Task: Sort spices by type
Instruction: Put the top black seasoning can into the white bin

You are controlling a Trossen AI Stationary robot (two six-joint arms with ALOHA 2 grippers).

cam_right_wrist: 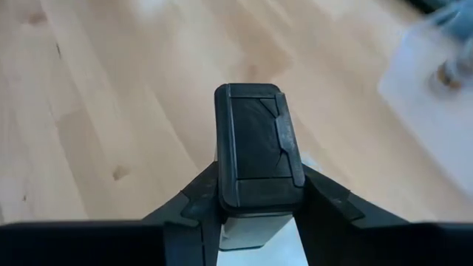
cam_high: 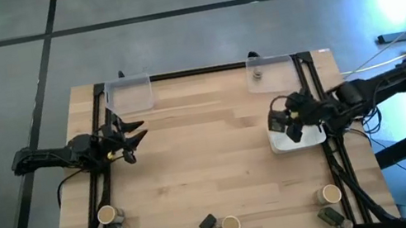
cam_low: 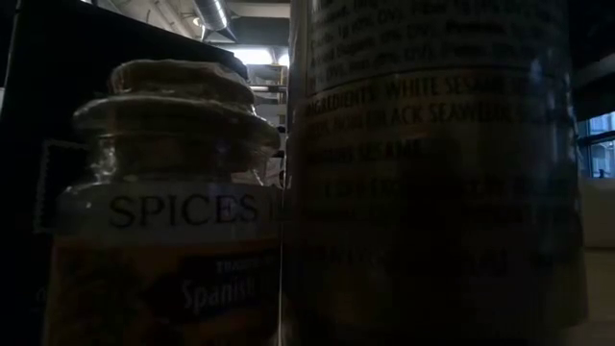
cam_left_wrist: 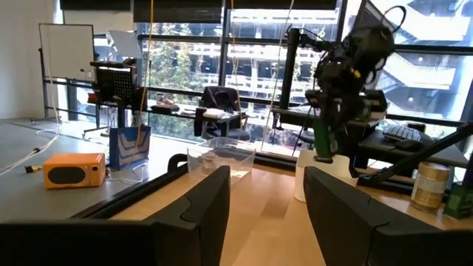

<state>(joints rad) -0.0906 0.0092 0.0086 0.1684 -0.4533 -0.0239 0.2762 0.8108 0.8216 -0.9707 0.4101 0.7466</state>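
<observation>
A dark grey pack (cam_right_wrist: 257, 148) against pale blond wood table (cam_high: 210, 155) (faint darker grain streaks), white dish (cam_high: 298, 141), tan cylinders (cam_high: 231, 225) with pale tops, orange box (cam_left_wrist: 72, 169).

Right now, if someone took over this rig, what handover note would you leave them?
Right gripper: shut on a dark boxy pack, held over the white dish at the table's right side.
Left gripper: open, empty, waiting at the left.
One small jar sits in the far right clear tray; the far left tray looks empty.
Left: tan cylinders, jars and packs along the near edge, unsorted.
</observation>
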